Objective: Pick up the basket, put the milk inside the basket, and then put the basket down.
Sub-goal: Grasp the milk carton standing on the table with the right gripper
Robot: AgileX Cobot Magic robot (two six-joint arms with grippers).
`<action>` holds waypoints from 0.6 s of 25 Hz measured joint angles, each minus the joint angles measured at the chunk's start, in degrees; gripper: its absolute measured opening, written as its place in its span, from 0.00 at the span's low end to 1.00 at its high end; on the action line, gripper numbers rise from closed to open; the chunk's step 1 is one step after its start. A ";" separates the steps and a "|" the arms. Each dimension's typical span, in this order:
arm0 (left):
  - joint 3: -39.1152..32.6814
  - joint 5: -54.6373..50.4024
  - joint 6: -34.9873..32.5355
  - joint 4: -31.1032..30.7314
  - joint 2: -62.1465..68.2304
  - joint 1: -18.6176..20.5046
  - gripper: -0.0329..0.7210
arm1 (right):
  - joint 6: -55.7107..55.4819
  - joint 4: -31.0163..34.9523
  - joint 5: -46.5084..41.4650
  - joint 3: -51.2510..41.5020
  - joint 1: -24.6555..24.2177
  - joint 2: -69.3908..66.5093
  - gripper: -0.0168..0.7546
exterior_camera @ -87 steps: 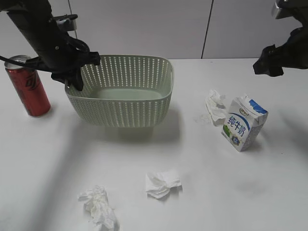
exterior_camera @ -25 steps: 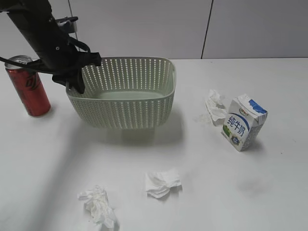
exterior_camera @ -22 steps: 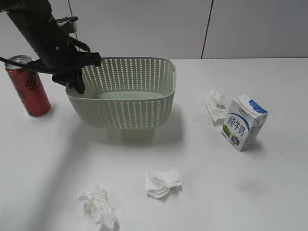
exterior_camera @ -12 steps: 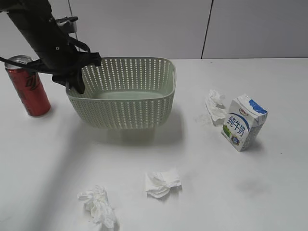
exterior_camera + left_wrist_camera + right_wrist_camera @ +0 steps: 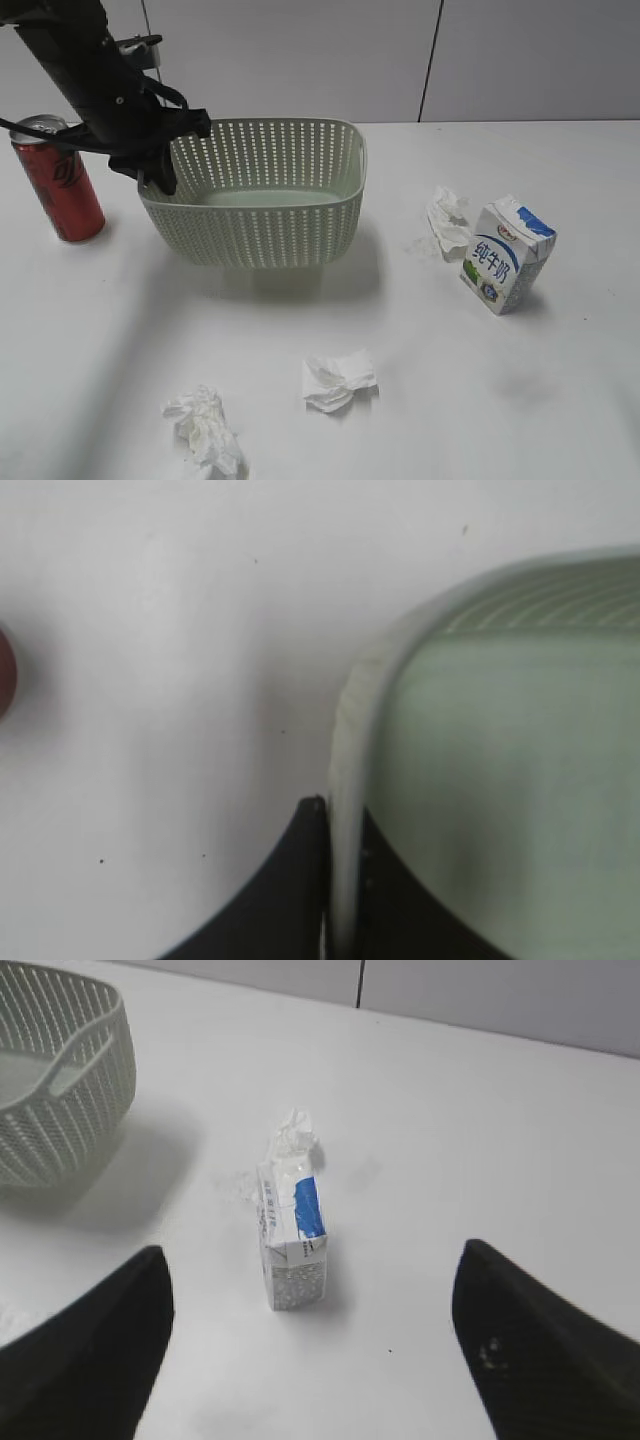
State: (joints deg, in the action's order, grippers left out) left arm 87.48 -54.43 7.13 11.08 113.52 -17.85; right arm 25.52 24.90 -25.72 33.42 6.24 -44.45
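- Two task items on the white table [image 5: 560, 180]: a pale green rectangular plastic basket [image 5: 255, 190] with perforated woven-look sides and rounded corners, and a small white gable-top milk carton [image 5: 506, 254] with a blue top and blue Chinese characters on the front.
- Basket sits toward the back left and looks slightly lifted or tilted, judging by the shadow under it, but I can't say for sure.
- Left gripper [image 5: 150, 165] is clamped on the basket's left rim; in the left wrist view the pale rim [image 5: 350, 810] runs right between its dark fingers [image 5: 285, 880], one outside the wall and one inside.
- Carton stands upright well to the right of the basket, just beside a crumpled white tissue [image 5: 447, 222].
- Right gripper [image 5: 310, 1340] is spread wide, hovering above the table with the carton [image 5: 290, 1235] ahead of it, roughly centred between the fingers and not touching them.
- Also around: a red soda can [image 5: 58, 178] left of the basket, two more crumpled white tissues [image 5: 338, 381] up front.
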 joint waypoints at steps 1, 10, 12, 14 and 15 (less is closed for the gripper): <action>0.00 0.00 0.00 0.00 0.00 0.00 0.04 | 0.48 0.35 0.00 1.62 0.00 -2.94 0.89; 0.00 0.11 0.00 -0.11 0.00 0.00 0.04 | 2.95 1.62 -2.09 13.35 1.97 -27.53 0.89; 0.00 0.11 0.00 -0.25 0.00 0.00 0.04 | 3.51 0.51 -2.04 14.42 4.30 -30.91 0.89; 0.00 0.11 0.00 -0.25 0.00 0.00 0.04 | 3.73 -1.43 -1.40 14.76 6.21 -34.15 0.89; 0.00 0.11 0.00 -0.25 0.00 0.00 0.04 | 3.80 -1.98 -1.06 14.78 6.74 -35.42 0.89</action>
State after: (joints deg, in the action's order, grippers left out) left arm 87.48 -54.33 7.13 10.83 113.52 -17.85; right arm 29.32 22.92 -26.78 48.20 12.98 -79.88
